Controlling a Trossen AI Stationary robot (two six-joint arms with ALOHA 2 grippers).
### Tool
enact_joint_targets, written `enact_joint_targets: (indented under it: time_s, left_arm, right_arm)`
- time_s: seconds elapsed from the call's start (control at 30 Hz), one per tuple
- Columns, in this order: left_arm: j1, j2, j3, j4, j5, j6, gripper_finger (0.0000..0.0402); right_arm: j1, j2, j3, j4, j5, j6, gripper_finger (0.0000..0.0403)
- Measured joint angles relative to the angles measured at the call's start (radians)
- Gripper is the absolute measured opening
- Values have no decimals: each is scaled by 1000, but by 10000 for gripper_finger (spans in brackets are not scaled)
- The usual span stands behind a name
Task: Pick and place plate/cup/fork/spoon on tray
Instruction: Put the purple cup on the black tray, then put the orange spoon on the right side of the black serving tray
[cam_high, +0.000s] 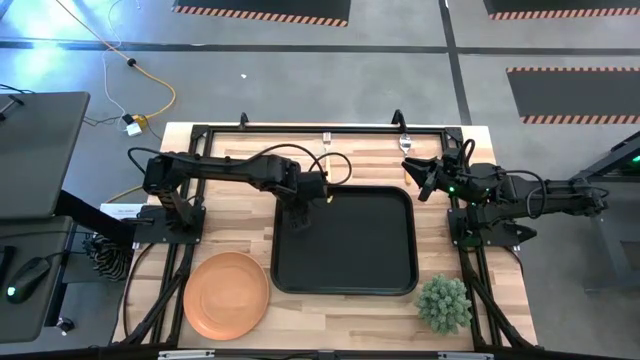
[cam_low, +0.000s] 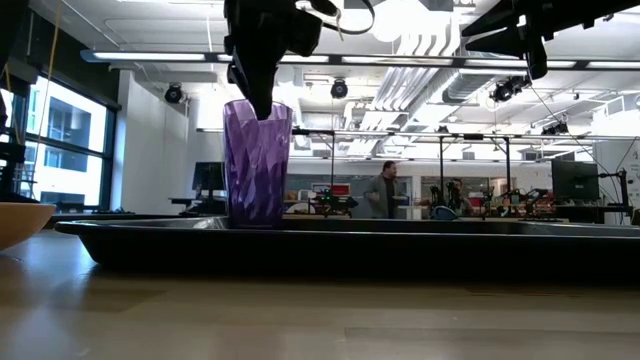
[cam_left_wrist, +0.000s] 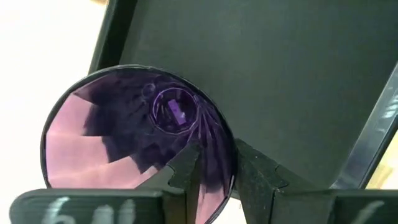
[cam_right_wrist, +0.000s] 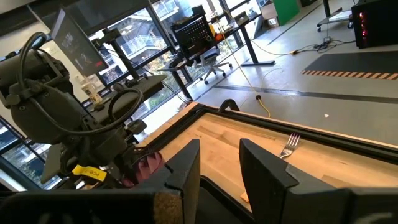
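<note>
The purple cup (cam_low: 257, 170) stands upright on its base in the far-left corner of the black tray (cam_high: 370, 250). My left gripper (cam_left_wrist: 217, 155) points down over the cup (cam_left_wrist: 118, 137), open, one finger inside the mouth and one outside. The orange plate (cam_high: 227, 293) lies flat on the table to the near left of the tray. Along the table's far edge lie the fork (cam_right_wrist: 289, 145) (cam_high: 326, 139) and the spoon (cam_high: 405, 144). My right gripper (cam_right_wrist: 217, 152) hovers level at the far right (cam_high: 425, 182), open and holding nothing. My left gripper straddles the cup's rim (cam_left_wrist: 232, 163) from above. The inner finger (cam_left_wrist: 186, 171) stands clear of the wall. Whether the outer finger (cam_left_wrist: 256, 177) touches the rim, I cannot tell. The cup stands upright on the tray.
A small green potted plant (cam_high: 444, 303) sits at the near right corner. A black frame (cam_high: 300, 128) runs along the table's far and side edges. Most of the tray floor (cam_left_wrist: 280, 74) beyond the cup is bare. A person (cam_low: 381, 192) stands far off in the room.
</note>
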Motion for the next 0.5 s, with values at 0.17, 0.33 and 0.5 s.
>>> enact_joint_targets:
  time_s: [0.17,0.33,0.5]
  left_arm:
    - [2,0,1,0,-2,-1,106]
    - [2,0,25,-1,-2,-2,117]
    - [2,0,68,-5,9,-2,117]
  right_arm:
    - [0,0,0,0,0,0,103]
    - [0,0,0,0,0,0,103]
    - [0,0,0,0,0,0,103]
